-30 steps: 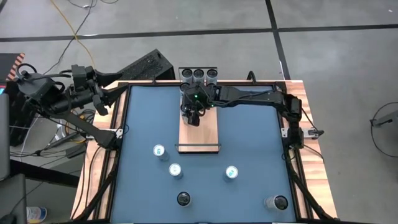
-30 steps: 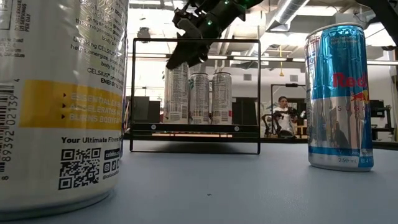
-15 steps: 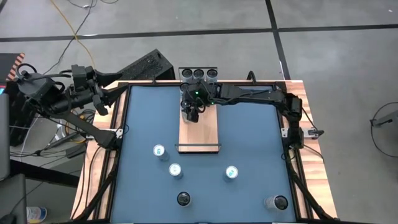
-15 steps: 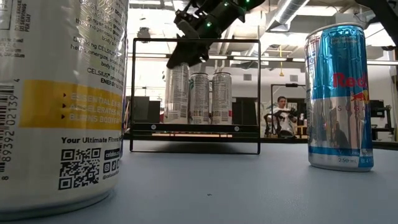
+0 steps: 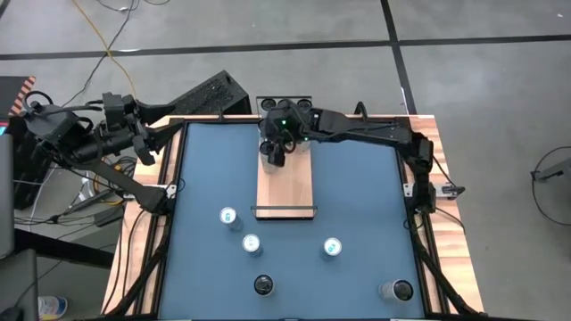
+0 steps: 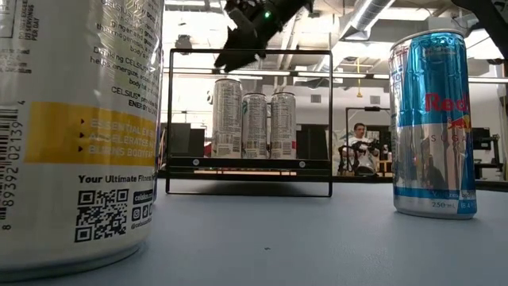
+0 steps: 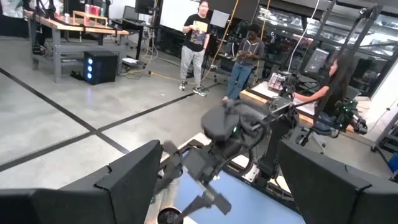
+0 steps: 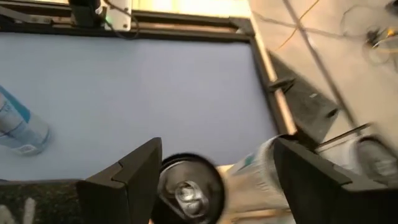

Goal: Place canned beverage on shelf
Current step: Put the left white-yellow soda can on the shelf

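The shelf [image 5: 287,189] is a light-wood board with black rails, lying on the blue table toward its far edge. Seven silver cans [image 6: 255,125] stand on its far part, in two rows of three and one more in front at the left; in the right wrist view one can top [image 8: 189,186] shows below the fingers. My right gripper [image 5: 276,157] [image 6: 232,59] [image 8: 217,144] hangs open above the front left can [image 6: 227,117], clear of it and with nothing between its fingers. My left gripper [image 5: 145,134] [image 7: 219,146] stands open beyond the table's left edge, raised and empty.
Loose cans stand on the near half of the table [image 5: 366,196]: three light ones [image 5: 229,217] [image 5: 252,244] [image 5: 332,247] and two dark-topped ones [image 5: 263,284] [image 5: 397,290]. In the low view, two of these [image 6: 71,127] [image 6: 432,123] stand close to the camera. People stand in the room beyond.
My right gripper has risen from beside the top of the front left can on the shelf and drawn a little toward the table's far edge, staying open. That can stands where it was on the shelf.
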Tool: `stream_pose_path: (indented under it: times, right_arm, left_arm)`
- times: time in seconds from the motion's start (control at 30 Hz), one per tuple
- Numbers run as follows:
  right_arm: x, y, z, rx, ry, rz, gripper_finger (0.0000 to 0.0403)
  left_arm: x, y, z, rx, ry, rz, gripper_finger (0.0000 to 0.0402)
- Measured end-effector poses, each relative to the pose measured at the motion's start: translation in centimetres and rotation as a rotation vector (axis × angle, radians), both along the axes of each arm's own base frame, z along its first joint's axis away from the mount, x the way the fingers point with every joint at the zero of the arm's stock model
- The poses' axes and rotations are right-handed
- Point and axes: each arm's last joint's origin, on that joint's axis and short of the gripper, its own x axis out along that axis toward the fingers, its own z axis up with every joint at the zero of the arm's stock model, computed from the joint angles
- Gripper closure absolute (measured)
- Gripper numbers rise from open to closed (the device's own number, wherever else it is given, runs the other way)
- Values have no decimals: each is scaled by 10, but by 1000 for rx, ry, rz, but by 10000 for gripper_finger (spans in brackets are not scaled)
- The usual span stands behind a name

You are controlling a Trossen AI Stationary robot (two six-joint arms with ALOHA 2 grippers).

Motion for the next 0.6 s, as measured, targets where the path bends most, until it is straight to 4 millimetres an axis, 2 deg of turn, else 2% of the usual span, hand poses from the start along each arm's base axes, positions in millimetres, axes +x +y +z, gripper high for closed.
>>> stream_pose_path:
  times: [0.07, 0.17, 0.3, 0.4, 0.47, 0.6]
  right_arm:
    - [-3, 1, 16, -29, 1, 11, 110]
    - [-14, 5, 51, -61, 12, 45, 111]
    - [-42, 24, 105, -142, 17, 155, 114]
    - [-81, 42, 133, -187, -46, 217, 117]
    - [-113, 50, 154, -180, -104, 192, 118]
    - [-173, 61, 180, -49, -176, 92, 118]
  left_arm:
    - [0, 0, 0, -9, -5, 0, 93]
    - [0, 0, 0, -14, -8, -1, 93]
    - [0, -1, 0, -27, -16, -22, 93]
    - [3, -3, -1, -28, -10, -83, 93]
    - [6, -5, -2, -23, 8, -91, 93]
    - [11, -7, -6, -41, 30, -112, 93]
